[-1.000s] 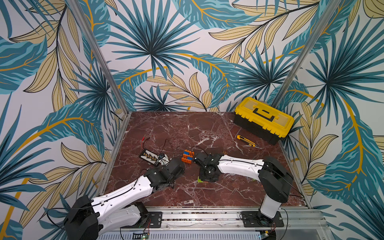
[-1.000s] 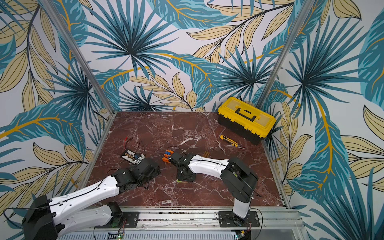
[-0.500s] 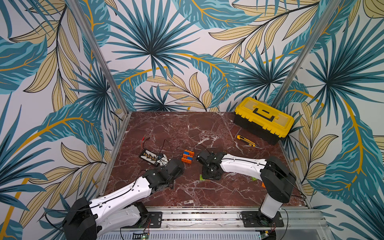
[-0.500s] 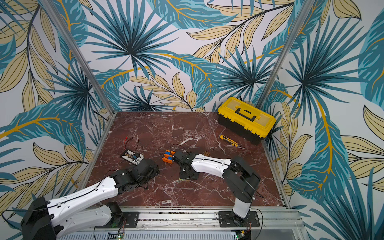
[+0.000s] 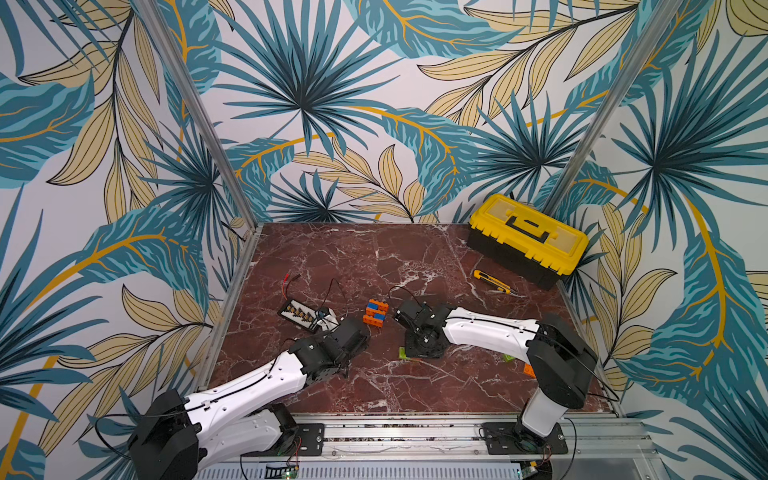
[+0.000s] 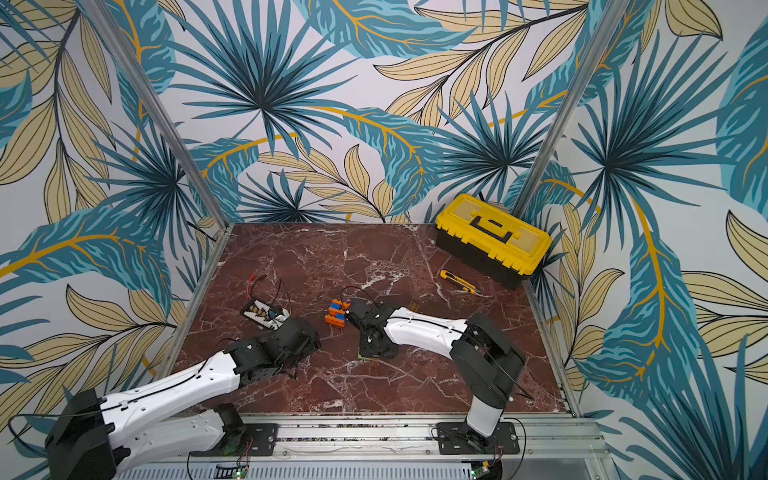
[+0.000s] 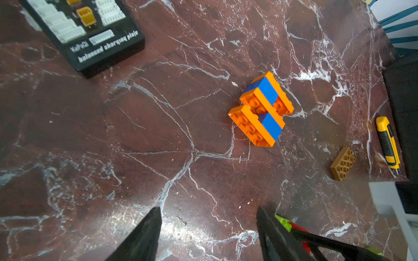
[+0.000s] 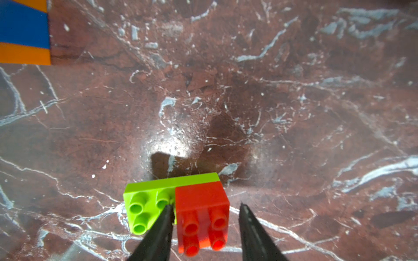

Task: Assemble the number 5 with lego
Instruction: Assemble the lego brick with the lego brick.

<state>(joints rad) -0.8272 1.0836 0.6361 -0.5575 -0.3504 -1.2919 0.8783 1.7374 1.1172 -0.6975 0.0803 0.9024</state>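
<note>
Saw the stack of glossy orange and blue studded lego bricks [image 7: 260, 108] lying on the red-brown marble counter [image 7: 135, 146]. Near that stack, found the right pincer [image 8: 204, 204] closed narrow on a small red studded square brick [image 8: 201, 194], with one finger [image 8: 158, 230] pressed between it and the touching lime-green oblong brick [image 8: 144, 203]. Found the left pincer [image 7: 208, 209] near the stack too, on its other side, spread wide and empty. Noted a tan studded brick [image 7: 342, 163] apart from the stack.

Bare marble floor [image 5: 332, 257] at back, toolbox [image 5: 528, 239] filling far corner
</note>
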